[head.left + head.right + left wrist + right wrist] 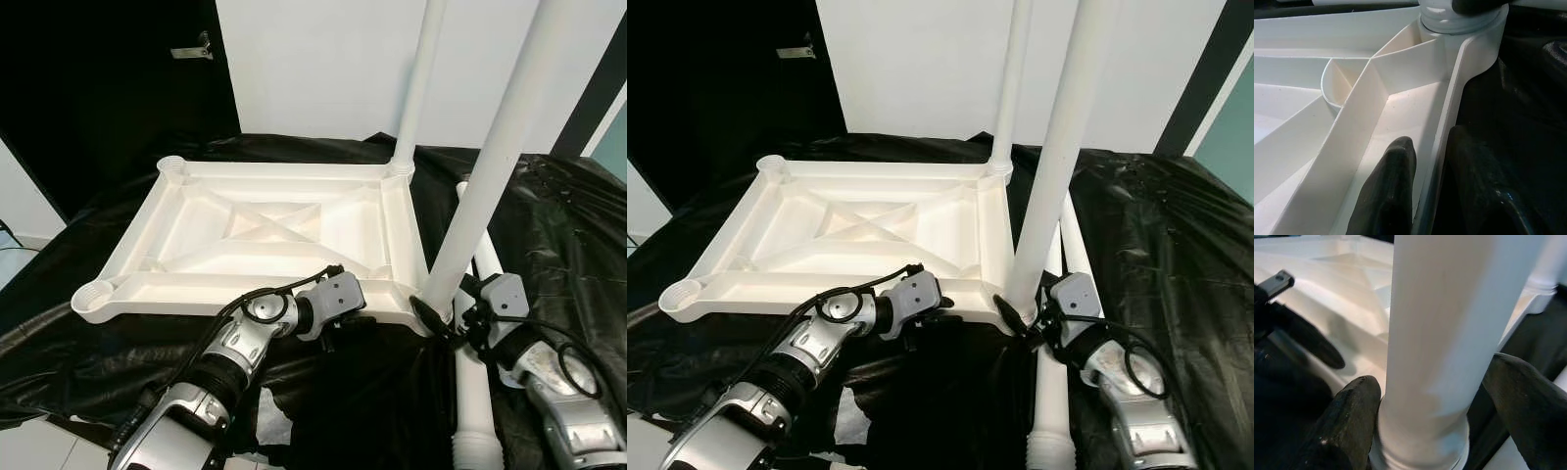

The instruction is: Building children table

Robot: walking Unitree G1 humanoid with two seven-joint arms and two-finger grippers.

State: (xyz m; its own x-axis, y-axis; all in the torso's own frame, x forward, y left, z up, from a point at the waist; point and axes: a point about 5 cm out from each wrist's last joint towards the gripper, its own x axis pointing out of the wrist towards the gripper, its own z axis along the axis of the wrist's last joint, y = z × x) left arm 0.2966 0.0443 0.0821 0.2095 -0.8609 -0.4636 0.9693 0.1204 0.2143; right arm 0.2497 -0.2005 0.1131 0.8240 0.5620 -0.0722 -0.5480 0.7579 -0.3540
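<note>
A white plastic tabletop point(265, 230) lies upside down on a black sheet point(558, 225). One white leg point(419, 88) stands in its far right corner socket. Another leg point(490, 166) stands in the near right corner socket. My left gripper point(338, 328) is on the tabletop's near rim point(1449, 127). One finger point(1393, 191) is inside the rim and the other outside, so it is shut on the rim. My right gripper point(446, 318) holds the base of the near right leg point(1435, 333), with a finger point(1352, 421) on each side.
Two spare white legs point(473, 401) lie on the sheet to the right of the tabletop, beside my right arm. The two left corner sockets point(95, 294) stand open. A dark doorway point(118, 78) and a white wall are behind. Pale floor point(29, 446) shows at the near left.
</note>
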